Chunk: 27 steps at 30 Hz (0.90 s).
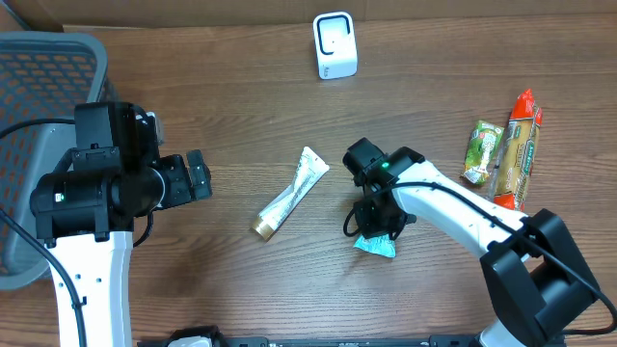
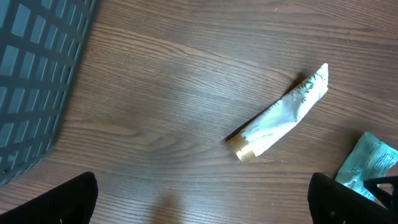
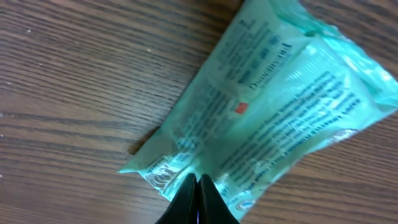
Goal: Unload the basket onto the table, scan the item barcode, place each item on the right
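Note:
A teal plastic packet [image 3: 273,106] with printed text lies flat on the wood table, and shows under the right arm from above [image 1: 376,247]. My right gripper [image 3: 198,182] has its fingers pressed together on the packet's near sealed edge; from overhead the gripper [image 1: 371,224] points down at it. The white barcode scanner [image 1: 335,45] stands at the back of the table. My left gripper [image 2: 201,205] hovers open over bare wood with nothing between its fingers, and from overhead the left gripper [image 1: 198,176] is at the left, away from the packet.
A white tube with a gold cap [image 1: 291,193] lies between the arms, the same tube [image 2: 280,115] in the left wrist view. A grey mesh basket [image 1: 39,67] stands far left. A green snack pouch [image 1: 481,151] and a long orange-ended packet [image 1: 517,149] lie at the right.

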Available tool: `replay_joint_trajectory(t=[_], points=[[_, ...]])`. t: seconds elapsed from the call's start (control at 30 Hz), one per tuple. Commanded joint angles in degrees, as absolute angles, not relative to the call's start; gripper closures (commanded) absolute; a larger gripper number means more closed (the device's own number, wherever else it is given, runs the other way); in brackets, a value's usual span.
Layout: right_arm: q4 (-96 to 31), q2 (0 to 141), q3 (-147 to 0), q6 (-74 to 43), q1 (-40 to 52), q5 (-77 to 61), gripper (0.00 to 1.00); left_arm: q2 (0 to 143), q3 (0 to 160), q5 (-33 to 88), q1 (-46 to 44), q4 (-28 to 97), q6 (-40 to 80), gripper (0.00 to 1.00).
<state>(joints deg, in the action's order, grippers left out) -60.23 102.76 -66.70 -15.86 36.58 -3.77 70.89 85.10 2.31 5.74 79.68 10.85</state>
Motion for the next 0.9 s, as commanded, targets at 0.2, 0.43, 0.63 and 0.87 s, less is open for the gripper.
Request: replay_joint_trajectory(t=[0.2, 0.43, 0.63, 0.87], points=[[-53.74, 102.54, -59.0, -16.21, 37.93, -5.54, 0.96, 70.87, 85.65, 2.52, 5.93, 79.48, 11.81, 0.0], [-48.4, 102.54, -57.17, -13.47, 37.93, -11.81, 0.49, 70.87, 85.65, 2.52, 5.93, 79.48, 11.81, 0.0], [-47.59, 102.54, -57.34, -12.97, 37.91, -12.53, 0.45, 70.87, 85.65, 2.52, 5.93, 79.48, 11.81, 0.0], [-46.74, 102.54, -65.56, -14.87, 36.51, -16.38, 0.46, 70.87, 85.65, 2.52, 5.93, 79.5, 11.81, 0.0]])
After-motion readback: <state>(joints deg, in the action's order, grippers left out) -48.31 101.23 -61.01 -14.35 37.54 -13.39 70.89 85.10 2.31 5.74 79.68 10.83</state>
